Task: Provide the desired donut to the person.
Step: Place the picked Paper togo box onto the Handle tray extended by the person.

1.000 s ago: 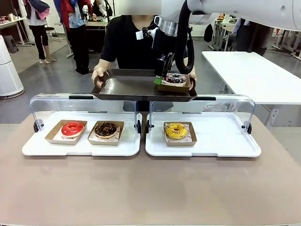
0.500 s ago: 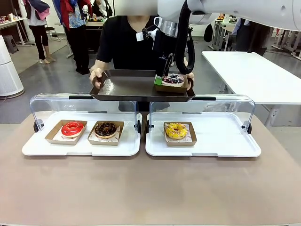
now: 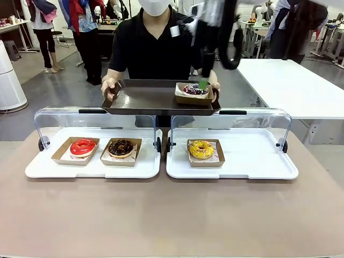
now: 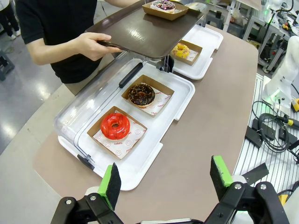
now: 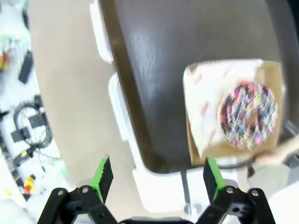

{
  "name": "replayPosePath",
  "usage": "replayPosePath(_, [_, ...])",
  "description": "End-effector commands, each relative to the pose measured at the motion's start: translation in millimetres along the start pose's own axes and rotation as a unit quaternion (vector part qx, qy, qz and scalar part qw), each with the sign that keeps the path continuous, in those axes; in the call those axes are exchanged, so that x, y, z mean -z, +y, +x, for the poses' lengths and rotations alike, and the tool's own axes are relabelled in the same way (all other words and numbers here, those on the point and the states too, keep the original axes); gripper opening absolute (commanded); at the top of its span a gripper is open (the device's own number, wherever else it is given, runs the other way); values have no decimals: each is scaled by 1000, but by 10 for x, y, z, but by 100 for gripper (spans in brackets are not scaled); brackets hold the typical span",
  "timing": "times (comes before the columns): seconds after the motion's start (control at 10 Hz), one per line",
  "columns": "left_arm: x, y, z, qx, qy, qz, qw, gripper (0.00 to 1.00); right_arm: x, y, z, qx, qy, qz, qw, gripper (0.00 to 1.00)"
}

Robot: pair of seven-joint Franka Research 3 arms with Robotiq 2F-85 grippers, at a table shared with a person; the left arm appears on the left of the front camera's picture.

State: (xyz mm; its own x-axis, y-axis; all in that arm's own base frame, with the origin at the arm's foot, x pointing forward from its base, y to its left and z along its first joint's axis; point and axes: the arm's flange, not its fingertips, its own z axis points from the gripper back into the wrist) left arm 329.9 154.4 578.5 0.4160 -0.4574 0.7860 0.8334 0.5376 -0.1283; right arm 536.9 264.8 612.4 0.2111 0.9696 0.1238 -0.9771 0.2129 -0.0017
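Green-padded right gripper (image 5: 155, 179) spread wide, empty; hovering above tray (image 5: 154, 93).

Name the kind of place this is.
Probably a robotics lab staged as a donut counter: boxed donuts sit in lidded white display trays, the person holds a brown serving tray, and cables lie nearby.

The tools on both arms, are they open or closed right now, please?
Left tool: open, holding nothing.
Right tool: open, holding nothing.

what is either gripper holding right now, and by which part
Nothing: left gripper and right gripper are open and empty. The person holds the tray by its two ends.
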Motion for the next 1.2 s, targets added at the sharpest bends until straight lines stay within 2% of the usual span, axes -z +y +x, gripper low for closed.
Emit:
replayPosePath(0.0, [-13, -3, -5, 4, -4, -2, 1000, 100, -13, 261, -757, -20, 33, -22, 999, 100])
replayPosePath(0.3, [-13, -3, -5, 4, -4, -2, 1000, 100, 272, 484, -1676, -39, 51, -12, 998, 100])
replayPosePath(0.5, [-13, -3, -5, 4, -4, -2, 1000, 100, 405, 569, -2065, -36, 54, -22, 998, 100])
replayPosePath(0.7, [-13, -3, -5, 4, -4, -2, 1000, 100, 428, 517, -2191, -18, 42, -25, 999, 100])
replayPosePath(0.8, [-13, -3, -5, 4, -4, -2, 1000, 100, 407, 392, -2088, -14, 54, -35, 998, 100])
replayPosePath(0.9, [-13, -3, -5, 4, -4, -2, 1000, 100, 440, 514, -2216, -16, 48, -10, 999, 100])
replayPosePath(1.1, [-13, -3, -5, 4, -4, -2, 1000, 100, 440, 514, -2216, -16, 48, -10, 999, 100])
